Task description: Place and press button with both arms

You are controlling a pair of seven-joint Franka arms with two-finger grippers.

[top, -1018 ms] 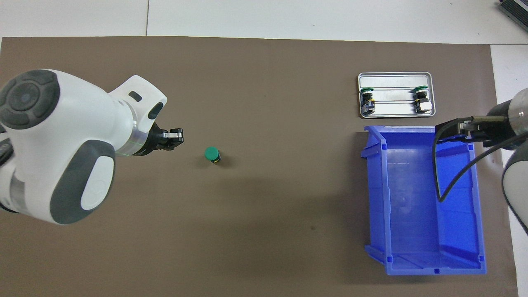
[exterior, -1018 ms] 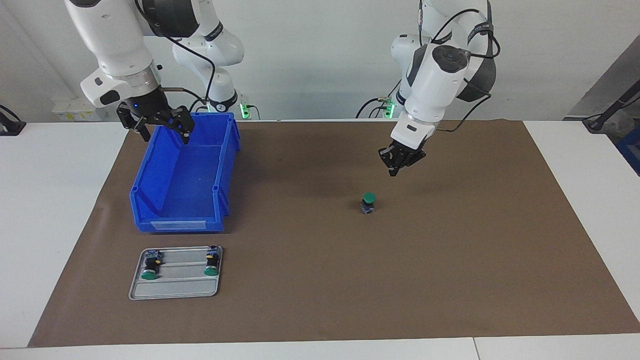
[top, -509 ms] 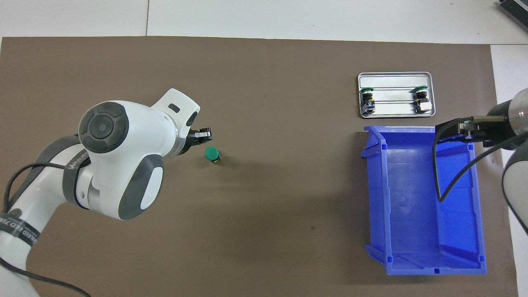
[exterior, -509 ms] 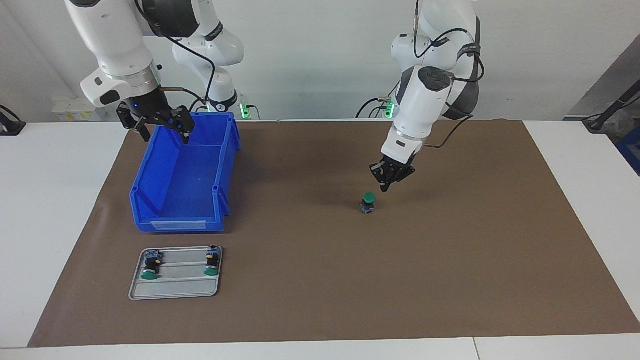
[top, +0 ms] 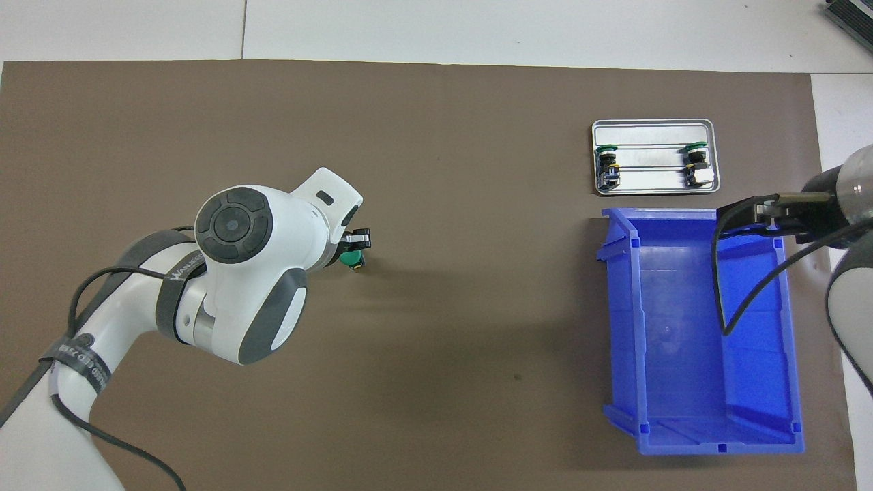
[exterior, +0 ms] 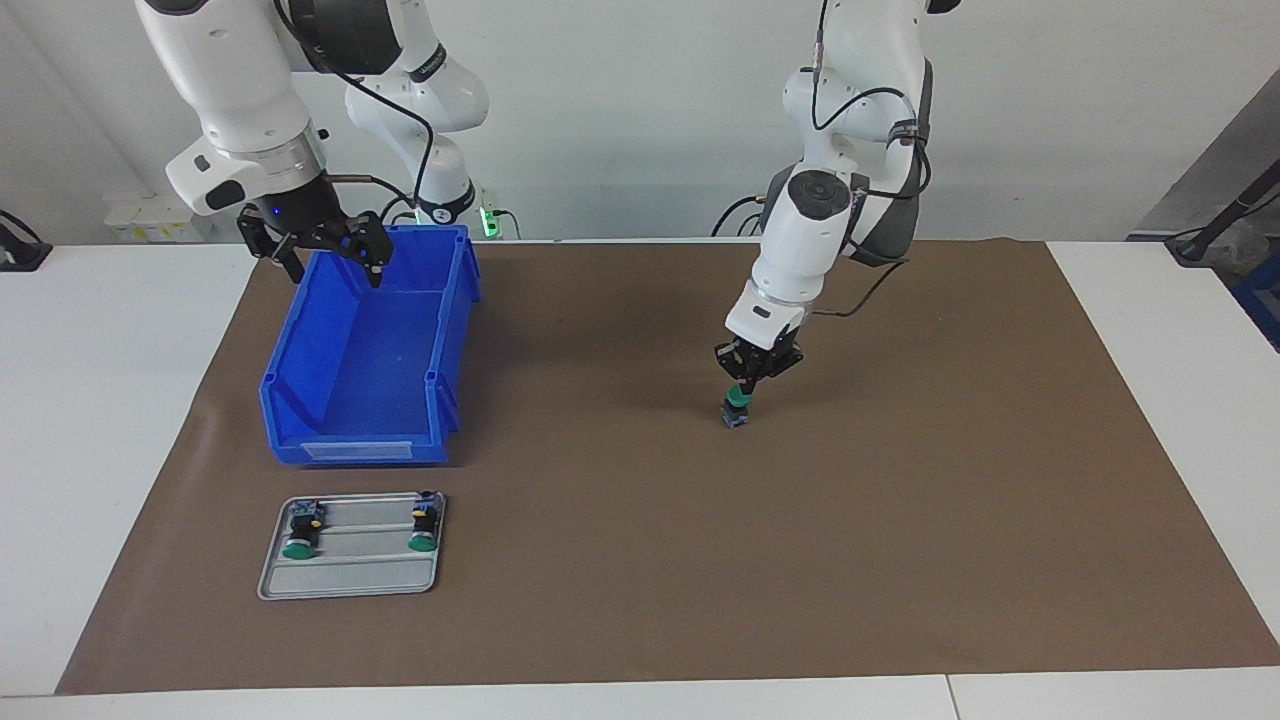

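The left gripper [exterior: 745, 384] has dropped from its hover a second ago and is still coming down just above the small push-button with a round green cap and short black body [exterior: 737, 409]. The button stands upright on the brown paper mat [exterior: 800, 560] that covers the white table [exterior: 120, 420], toward the left arm's end. In the facing view the black fingers [exterior: 750, 378] are just above the cap's top, and most of the green still shows; whether they are closed or slightly apart I cannot tell. In the overhead view the left gripper hides only part of the cap.

That descent suggests the press is about to begin: the button is placed and the fingertip is still just above it.

The right gripper [exterior: 325, 250] waits with fingers spread open over the end of the blue plastic bin [exterior: 360, 400] nearest the tray, barely shifted from before. Just beside the bin and farther from the robots, the grey metal tray [exterior: 350, 585] holds the two other green-capped buttons [exterior: 300, 535], lying untouched.
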